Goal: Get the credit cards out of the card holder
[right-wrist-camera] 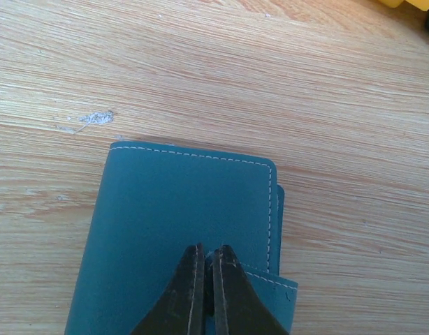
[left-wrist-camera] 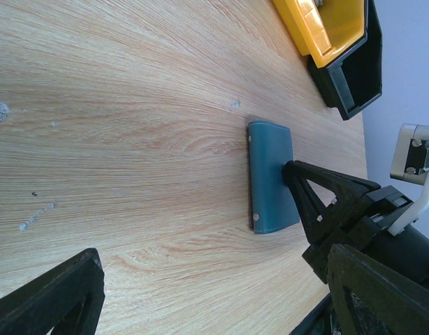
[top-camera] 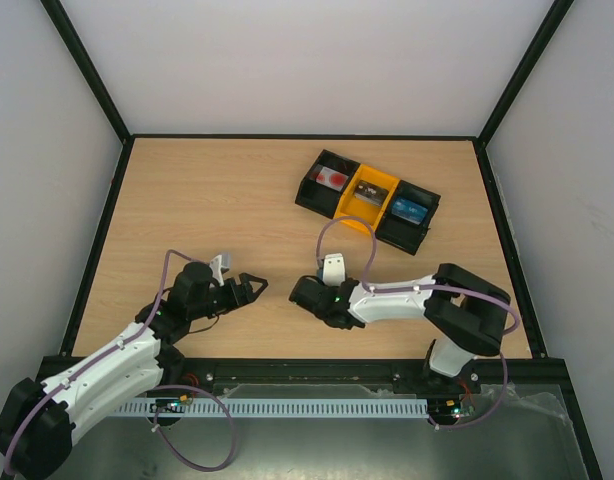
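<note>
The card holder (right-wrist-camera: 179, 216), a dusty-blue wallet with white stitching, lies folded shut on the wooden table, its short tab (right-wrist-camera: 279, 289) sticking out at one side. My right gripper (right-wrist-camera: 207, 252) is shut, its tips pinching the edge of the holder's short tab. In the left wrist view the card holder (left-wrist-camera: 269, 174) lies ahead with the right gripper (left-wrist-camera: 293, 172) touching its edge. In the top view the right gripper (top-camera: 299, 292) covers the holder. My left gripper (top-camera: 259, 288) stands open and empty just left of it. The credit cards lie in the tray: white-red (top-camera: 333, 178), dark grey (top-camera: 367, 193), blue (top-camera: 411, 209).
A three-bin tray (top-camera: 349, 206), black with a yellow middle bin, stands at the back right of the table; its corner also shows in the left wrist view (left-wrist-camera: 354, 77). A black frame edges the table, and white walls close it in.
</note>
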You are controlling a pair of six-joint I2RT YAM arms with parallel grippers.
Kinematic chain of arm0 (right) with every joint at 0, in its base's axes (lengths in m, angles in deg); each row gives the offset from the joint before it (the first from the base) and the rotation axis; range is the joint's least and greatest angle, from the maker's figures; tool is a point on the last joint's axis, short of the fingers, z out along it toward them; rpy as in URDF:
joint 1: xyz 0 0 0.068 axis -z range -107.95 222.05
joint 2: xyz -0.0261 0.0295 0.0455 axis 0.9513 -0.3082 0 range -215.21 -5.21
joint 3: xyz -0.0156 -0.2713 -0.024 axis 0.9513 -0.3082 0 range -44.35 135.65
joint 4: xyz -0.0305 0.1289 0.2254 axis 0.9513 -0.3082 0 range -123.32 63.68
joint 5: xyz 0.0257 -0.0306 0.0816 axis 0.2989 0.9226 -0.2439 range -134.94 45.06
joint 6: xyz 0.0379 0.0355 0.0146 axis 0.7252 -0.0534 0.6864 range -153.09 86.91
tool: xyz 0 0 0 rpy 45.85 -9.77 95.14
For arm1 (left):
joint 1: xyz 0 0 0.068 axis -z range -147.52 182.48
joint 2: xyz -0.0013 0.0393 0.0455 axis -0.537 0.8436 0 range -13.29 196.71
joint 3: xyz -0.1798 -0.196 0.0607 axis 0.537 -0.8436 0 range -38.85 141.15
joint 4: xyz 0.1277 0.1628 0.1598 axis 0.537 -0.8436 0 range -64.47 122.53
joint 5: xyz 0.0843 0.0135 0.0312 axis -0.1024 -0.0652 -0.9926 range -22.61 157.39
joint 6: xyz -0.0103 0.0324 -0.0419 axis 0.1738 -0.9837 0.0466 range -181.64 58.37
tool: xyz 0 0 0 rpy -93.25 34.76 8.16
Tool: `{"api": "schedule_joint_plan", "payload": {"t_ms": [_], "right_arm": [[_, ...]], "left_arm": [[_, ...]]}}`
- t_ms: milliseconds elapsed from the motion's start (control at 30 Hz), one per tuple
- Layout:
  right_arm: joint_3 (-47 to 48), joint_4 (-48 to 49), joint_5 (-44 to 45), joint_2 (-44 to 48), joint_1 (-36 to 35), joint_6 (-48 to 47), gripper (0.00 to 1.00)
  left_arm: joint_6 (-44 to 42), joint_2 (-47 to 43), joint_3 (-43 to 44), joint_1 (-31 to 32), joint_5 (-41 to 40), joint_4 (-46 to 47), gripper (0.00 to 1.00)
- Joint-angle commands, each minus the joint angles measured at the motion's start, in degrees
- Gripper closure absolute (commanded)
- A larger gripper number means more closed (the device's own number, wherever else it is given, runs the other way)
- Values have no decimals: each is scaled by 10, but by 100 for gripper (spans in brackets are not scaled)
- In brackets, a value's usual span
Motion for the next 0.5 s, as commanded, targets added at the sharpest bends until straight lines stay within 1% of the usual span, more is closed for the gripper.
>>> {"api": "schedule_joint_plan", "payload": {"t_ms": [0,167,300,467], "right_arm": [[-32,41,-60,24,3,-12,98],[-44,103,-103,49,-10,-24,98],[-44,168,-150,58,-27,-31,98],[-37,234,-180,54,-44,-34,98]], "left_arm": [[-5,-2,-1,-3,-1,-10,13],[-6,-3,-2,-3,-1,-11,15],[-7,1,-7,-4,-1,-5,22],[-5,19,-18,-4,7,15,26]]}}
